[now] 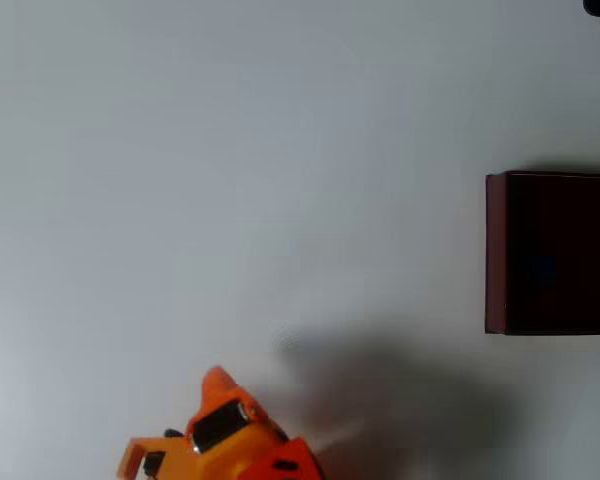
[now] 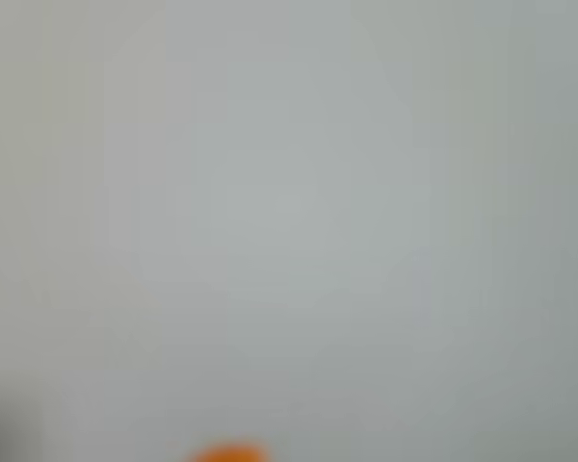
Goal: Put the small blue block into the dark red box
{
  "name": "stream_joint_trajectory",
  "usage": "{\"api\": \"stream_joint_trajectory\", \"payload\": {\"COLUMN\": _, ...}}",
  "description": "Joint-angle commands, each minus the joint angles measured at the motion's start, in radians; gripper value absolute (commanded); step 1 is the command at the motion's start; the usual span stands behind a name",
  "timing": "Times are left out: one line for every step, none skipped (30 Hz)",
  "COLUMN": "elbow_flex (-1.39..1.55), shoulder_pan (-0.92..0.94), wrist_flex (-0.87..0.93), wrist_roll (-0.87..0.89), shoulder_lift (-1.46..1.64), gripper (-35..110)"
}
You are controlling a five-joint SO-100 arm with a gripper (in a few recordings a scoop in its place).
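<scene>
1 dark red box (image 1: 496, 250), 1 orange arm (image 1: 230, 430) on table (image 1: 230, 150).

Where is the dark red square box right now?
In the overhead view, the dark red square box sits at the right edge of the white table, partly cut off, well apart from the orange arm at the bottom.

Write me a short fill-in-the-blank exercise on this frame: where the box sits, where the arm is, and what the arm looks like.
1. In the overhead view, the dark red box sits at the ____ edge of the picture.
2. The arm is coloured ____.
3. In the overhead view, the arm sits at the ____ edge of the picture, well apart from the box.
4. The table surface is a plain pale ____.

Missing words: right; orange; bottom; grey
</scene>
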Motion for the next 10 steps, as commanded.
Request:
{"api": "stream_joint_trajectory", "payload": {"elbow_flex": 0.061, "shoulder_pan": -0.003, "wrist_flex": 0.003, "wrist_roll": -0.009, "shoulder_lift": 0.058, "gripper": 0}}
{"api": "stream_joint_trajectory", "payload": {"elbow_flex": 0.069, "shoulder_pan": 0.003, "wrist_flex": 0.005, "wrist_roll": 0.000, "shoulder_lift": 0.058, "gripper": 0}}
{"api": "stream_joint_trajectory", "payload": {"elbow_flex": 0.078, "shoulder_pan": 0.005, "wrist_flex": 0.003, "wrist_roll": 0.006, "shoulder_lift": 0.058, "gripper": 0}}
{"api": "stream_joint_trajectory", "payload": {"elbow_flex": 0.086, "shoulder_pan": 0.011, "wrist_flex": 0.003, "wrist_roll": 0.012, "shoulder_lift": 0.058, "gripper": 0}}
{"api": "stream_joint_trajectory", "payload": {"elbow_flex": 0.091, "shoulder_pan": 0.015, "wrist_flex": 0.003, "wrist_roll": 0.012, "shoulder_lift": 0.058, "gripper": 0}}
{"api": "stream_joint_trajectory", "payload": {"elbow_flex": 0.094, "shoulder_pan": 0.018, "wrist_flex": 0.002, "wrist_roll": 0.012, "shoulder_lift": 0.058, "gripper": 0}}
{"api": "stream_joint_trajectory", "payload": {"elbow_flex": 0.098, "shoulder_pan": 0.025, "wrist_flex": 0.002, "wrist_roll": 0.015, "shoulder_lift": 0.058, "gripper": 0}}
{"api": "stream_joint_trajectory", "payload": {"elbow_flex": 0.104, "shoulder_pan": 0.029, "wrist_flex": 0.002, "wrist_roll": 0.017, "shoulder_lift": 0.058, "gripper": 0}}
{"api": "stream_joint_trajectory", "payload": {"elbow_flex": 0.106, "shoulder_pan": 0.037, "wrist_flex": 0.003, "wrist_roll": 0.020, "shoulder_lift": 0.058, "gripper": 0}}
{"api": "stream_joint_trajectory", "payload": {"elbow_flex": 0.106, "shoulder_pan": 0.038, "wrist_flex": 0.003, "wrist_roll": 0.020, "shoulder_lift": 0.058, "gripper": 0}}
